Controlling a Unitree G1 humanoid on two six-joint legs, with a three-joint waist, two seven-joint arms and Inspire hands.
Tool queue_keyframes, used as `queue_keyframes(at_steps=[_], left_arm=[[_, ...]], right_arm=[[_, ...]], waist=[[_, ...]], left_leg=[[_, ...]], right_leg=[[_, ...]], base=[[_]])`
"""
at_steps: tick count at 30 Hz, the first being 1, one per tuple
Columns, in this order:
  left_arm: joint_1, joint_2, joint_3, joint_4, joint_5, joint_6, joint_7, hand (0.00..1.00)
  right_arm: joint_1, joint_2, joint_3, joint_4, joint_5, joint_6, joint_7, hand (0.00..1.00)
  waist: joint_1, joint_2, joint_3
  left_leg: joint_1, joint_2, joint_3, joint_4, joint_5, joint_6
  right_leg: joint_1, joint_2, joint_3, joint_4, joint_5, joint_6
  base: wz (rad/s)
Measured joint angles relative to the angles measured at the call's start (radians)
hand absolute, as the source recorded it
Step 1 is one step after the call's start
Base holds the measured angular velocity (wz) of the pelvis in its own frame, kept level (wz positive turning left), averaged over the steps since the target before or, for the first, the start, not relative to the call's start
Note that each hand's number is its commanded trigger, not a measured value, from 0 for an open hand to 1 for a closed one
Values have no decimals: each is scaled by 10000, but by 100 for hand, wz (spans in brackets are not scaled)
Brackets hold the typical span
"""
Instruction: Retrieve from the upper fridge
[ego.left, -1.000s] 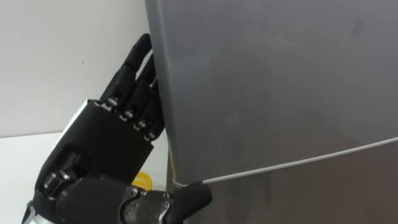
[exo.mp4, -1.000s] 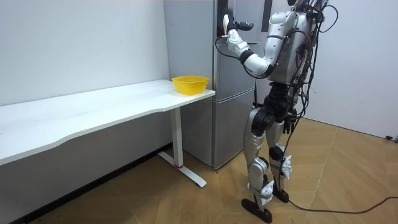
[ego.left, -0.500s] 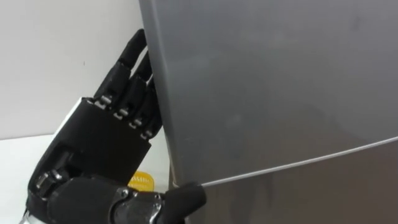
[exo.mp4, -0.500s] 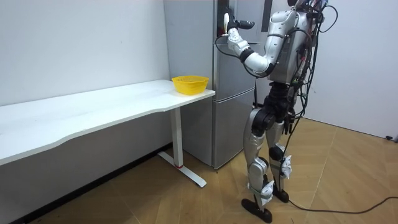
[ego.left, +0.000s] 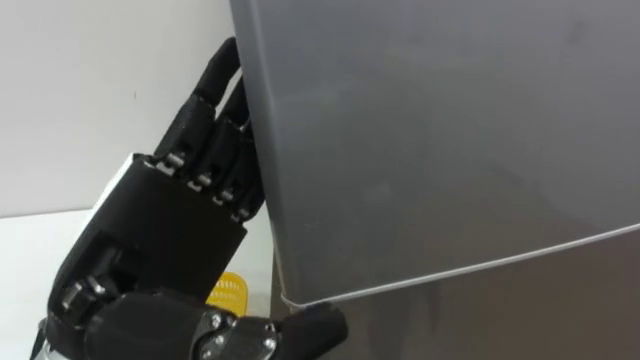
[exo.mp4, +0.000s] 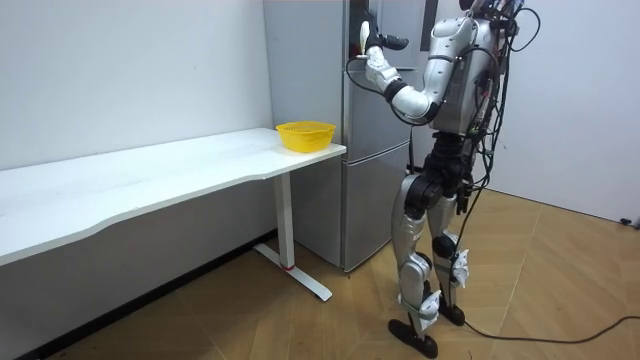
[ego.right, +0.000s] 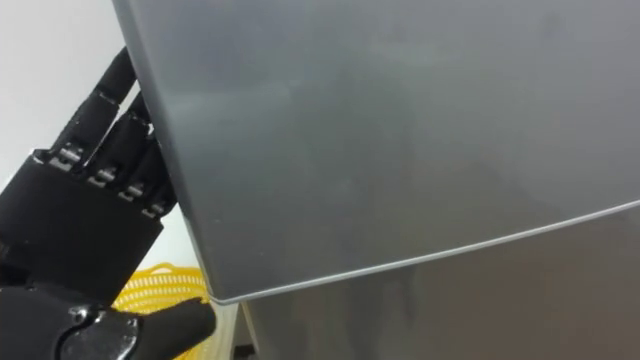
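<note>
The grey upper fridge door (ego.left: 450, 130) stands right in front of me, and a thin bright seam (ego.left: 480, 265) divides it from the lower door. My black left hand (ego.left: 175, 230) is raised at the door's left edge. Its straight fingers (ego.left: 215, 100) lie along that edge and the thumb (ego.left: 315, 325) points across the front at seam height. The door stands ajar and nothing from inside shows. In the room view I stand upright facing the fridge (exo.mp4: 320, 150) with my left hand (exo.mp4: 372, 50) up at its top part.
A yellow basket (exo.mp4: 305, 133) sits on the end of the long white table (exo.mp4: 150, 180) just left of the fridge. The basket (ego.right: 170, 285) peeks out below my hand. A white wall is behind the table.
The left hand stays at the door's left edge with only a slight wobble. The thumb has sunk a little along the seam. The door has not visibly swung.
</note>
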Motion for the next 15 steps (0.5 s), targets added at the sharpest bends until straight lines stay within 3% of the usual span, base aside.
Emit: queue_keyframes(at_steps=[8,15], left_arm=[[0,1,-229,0,125,-104,5,0],[-2,94,-320,-3,134,-113,-23,0]], right_arm=[[-136,-249,102,46,258,40,11,0],[-392,-278,137,57,180,133,193,0]], waist=[[7,65,-12],[32,188,-69]], left_leg=[[-36,-17,-88,48,-1,2],[-234,-18,-291,195,-2,4]], right_leg=[[71,-41,-240,-5,5,9],[98,-52,-562,-13,8,14]], base=[[6],[13]])
